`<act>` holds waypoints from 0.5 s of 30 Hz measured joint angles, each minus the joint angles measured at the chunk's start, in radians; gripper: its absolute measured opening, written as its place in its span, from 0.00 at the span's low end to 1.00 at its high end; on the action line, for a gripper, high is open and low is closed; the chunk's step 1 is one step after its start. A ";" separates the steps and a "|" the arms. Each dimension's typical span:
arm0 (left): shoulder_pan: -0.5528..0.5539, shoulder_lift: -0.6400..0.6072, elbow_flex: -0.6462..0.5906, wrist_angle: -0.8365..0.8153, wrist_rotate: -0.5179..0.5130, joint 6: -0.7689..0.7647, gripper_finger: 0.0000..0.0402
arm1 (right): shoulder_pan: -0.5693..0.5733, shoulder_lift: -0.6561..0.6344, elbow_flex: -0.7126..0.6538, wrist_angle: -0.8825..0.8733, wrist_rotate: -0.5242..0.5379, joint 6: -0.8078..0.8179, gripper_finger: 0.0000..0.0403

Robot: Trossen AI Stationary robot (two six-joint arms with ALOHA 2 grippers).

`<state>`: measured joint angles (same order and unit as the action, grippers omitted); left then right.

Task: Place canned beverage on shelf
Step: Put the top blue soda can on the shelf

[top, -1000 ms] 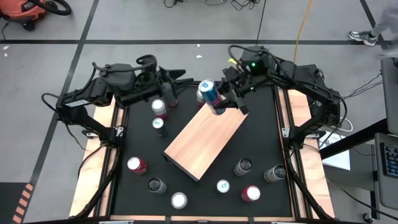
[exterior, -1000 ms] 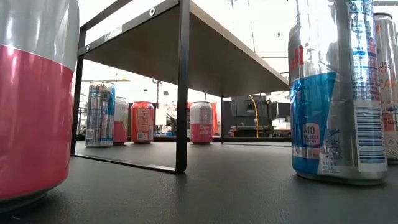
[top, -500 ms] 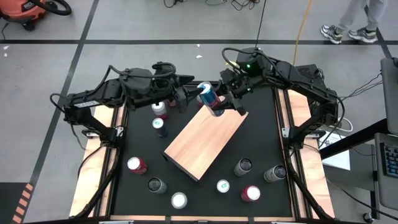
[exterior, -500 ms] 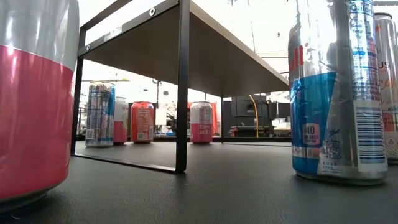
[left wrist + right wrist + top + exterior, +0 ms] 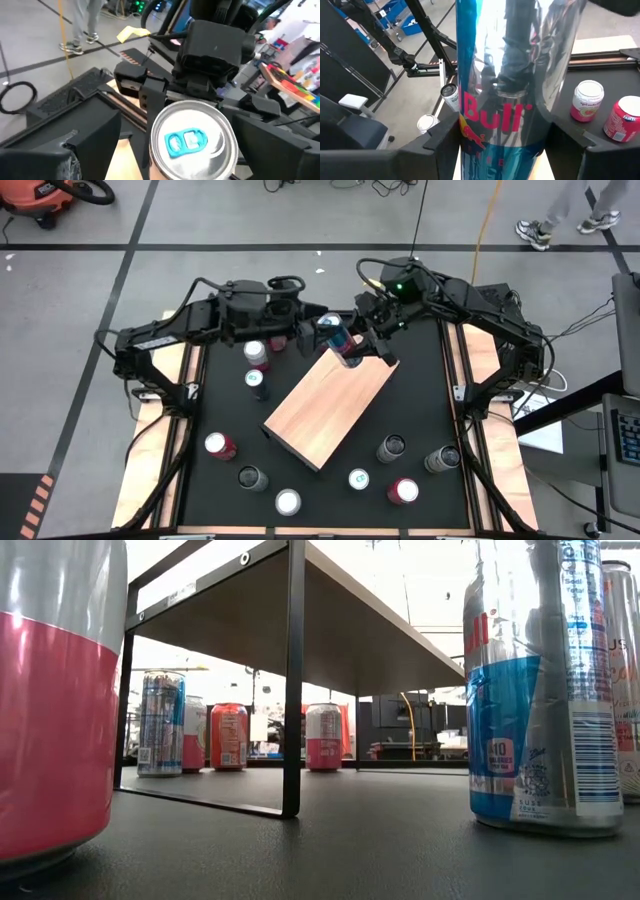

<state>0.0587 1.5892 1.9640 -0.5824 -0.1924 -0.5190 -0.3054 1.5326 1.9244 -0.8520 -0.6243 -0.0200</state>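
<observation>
Can (image 5: 337, 336) first: from high up, I see it tilted in my right gripper (image 5: 352, 340), over the far end of the shelf (image 5: 330, 406). My left gripper (image 5: 303, 335) sits just beside it on the left, fingers apart. Low view: only the shelf's underside and other cans standing on the table. Left wrist view: the can's silver top faces me, close between my spread fingers. Right wrist view: my fingers (image 5: 440, 137) are clamped on the can's body. Thin, slick aluminium, I judge; stiff enough, dents easily, so grip mid-body, gently.
</observation>
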 joint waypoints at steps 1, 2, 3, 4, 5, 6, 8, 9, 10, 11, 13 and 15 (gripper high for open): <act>0.003 0.003 0.001 0.002 0.018 0.000 0.95 | 0.000 0.000 0.000 0.000 0.000 0.000 0.53; 0.005 0.006 0.001 -0.003 0.035 0.001 0.95 | 0.000 0.000 0.000 0.001 0.000 0.000 0.53; 0.006 0.010 -0.001 -0.005 0.046 0.001 0.95 | 0.000 0.000 0.000 0.001 0.000 0.000 0.53; 0.006 0.017 -0.001 -0.004 0.048 0.000 0.95 | 0.000 0.000 0.000 0.000 0.000 0.000 0.53; 0.006 0.023 -0.001 -0.001 0.049 0.000 0.95 | 0.000 0.000 0.000 0.001 0.000 0.000 0.53; 0.006 0.025 0.000 -0.001 0.049 0.000 0.95 | 0.000 0.000 0.000 0.001 0.000 0.000 0.53; 0.006 0.027 -0.001 -0.001 0.049 0.000 0.95 | 0.000 0.000 0.000 0.001 0.001 0.000 0.53; 0.007 0.027 -0.001 0.002 0.047 0.000 0.94 | 0.000 0.000 0.000 0.001 0.003 0.000 0.53; 0.006 0.027 -0.001 0.008 0.041 0.000 0.93 | 0.000 0.000 0.000 0.000 0.009 0.000 0.53; 0.006 0.026 0.000 0.011 0.035 0.000 0.92 | 0.000 0.000 0.000 0.000 0.021 0.000 0.53; 0.006 0.025 0.000 0.016 0.034 0.000 0.89 | 0.000 0.000 0.000 0.000 0.028 0.000 0.53; 0.006 0.025 0.000 0.019 0.034 0.000 0.86 | 0.000 0.000 0.000 0.000 0.029 0.000 0.53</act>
<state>0.0650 1.6146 1.9636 -0.5632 -0.1587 -0.5191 -0.3058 1.5326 1.9244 -0.8516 -0.5953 -0.0200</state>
